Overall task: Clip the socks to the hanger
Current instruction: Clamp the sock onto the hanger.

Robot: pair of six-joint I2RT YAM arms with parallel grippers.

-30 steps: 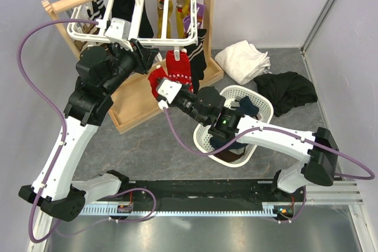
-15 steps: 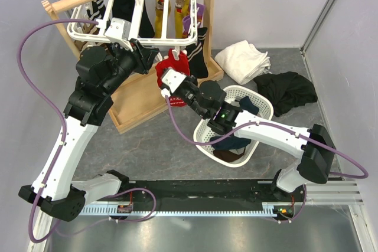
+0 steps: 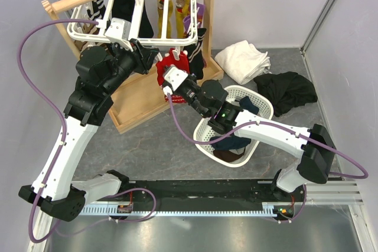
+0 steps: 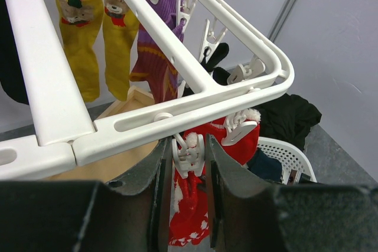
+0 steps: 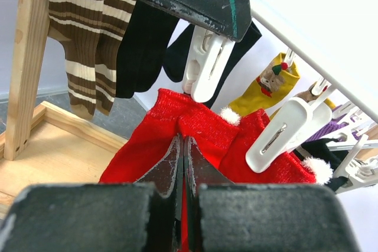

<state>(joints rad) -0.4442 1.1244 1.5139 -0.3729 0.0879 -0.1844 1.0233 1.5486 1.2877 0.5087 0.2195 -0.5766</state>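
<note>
The white slatted hanger (image 3: 75, 26) hangs from the wooden rod. At its near rail (image 4: 177, 113), my left gripper (image 4: 188, 146) is shut on a dangling clip peg (image 4: 190, 154), squeezing it from both sides. My right gripper (image 5: 182, 140) is shut on a red sock (image 5: 147, 131) and holds it up under that peg (image 5: 204, 66). The sock's top edge touches the peg's lower tip; whether it sits inside the peg I cannot tell. From above, the red sock (image 3: 177, 63) is beside the right gripper (image 3: 168, 75). More red sock (image 5: 260, 163) with a white pompom hangs at the neighbouring peg (image 5: 280, 131).
Yellow socks (image 4: 88, 33), a purple sock (image 4: 156, 51) and black socks (image 3: 127, 7) hang on the hanger, and a brown striped sock (image 5: 82, 33) by the wooden stand's post (image 5: 26, 57). The white lattice basket (image 3: 260, 107) stands under the right arm. White cloth (image 3: 242, 60) and black cloth (image 3: 289, 90) lie at the right.
My right gripper has moved the red sock a little, level, close by the peg at the hanger's near rail. The left arm has stayed on the peg.
</note>
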